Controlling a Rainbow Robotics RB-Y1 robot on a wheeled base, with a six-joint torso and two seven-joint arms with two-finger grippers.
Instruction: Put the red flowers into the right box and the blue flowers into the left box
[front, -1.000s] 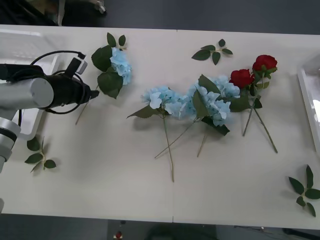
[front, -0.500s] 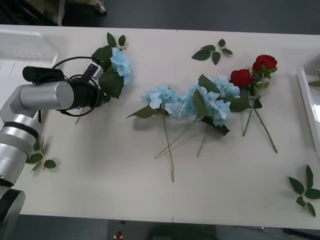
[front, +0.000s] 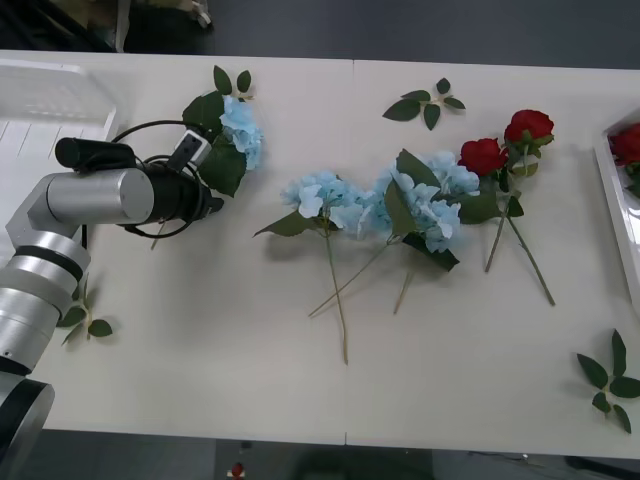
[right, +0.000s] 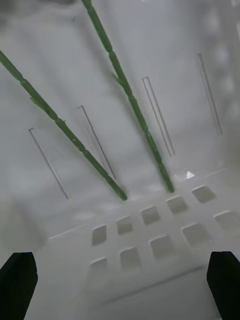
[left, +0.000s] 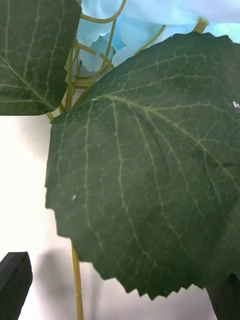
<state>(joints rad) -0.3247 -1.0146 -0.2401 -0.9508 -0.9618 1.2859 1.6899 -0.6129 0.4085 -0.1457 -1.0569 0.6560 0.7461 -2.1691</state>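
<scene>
Front view: no readable writing shows on anything. On the pale bench (front: 250, 390), 1 blue flower (front: 238, 128) lies far left, and 3 more blue flowers (front: 385, 205) cluster mid-bench with stems trailing toward the robot. 2 red flowers (front: 508, 142) lie just right of that cluster, touching its leaves. Loose leaf sprigs (front: 428, 103) lie at the far edge, near the right corner (front: 612, 382) and beside the left arm (front: 80, 310).

The left box (front: 40, 110) sits at the far left; the right box (front: 612, 205) at the right edge holds a red bloom (front: 628, 143). In the right wrist view, 2 green stems (right: 135, 107) lie in that box, and the right end effector (right: 120, 282) hangs spread wide, holding nothing.

The left arm (front: 95, 200) reaches across, its end effector (front: 205, 195) pointing steeply down at the far-left blue flower's leaves. In the left wrist view a big leaf (left: 145, 190) stands between the open fingers (left: 15, 282), nothing gripped.
</scene>
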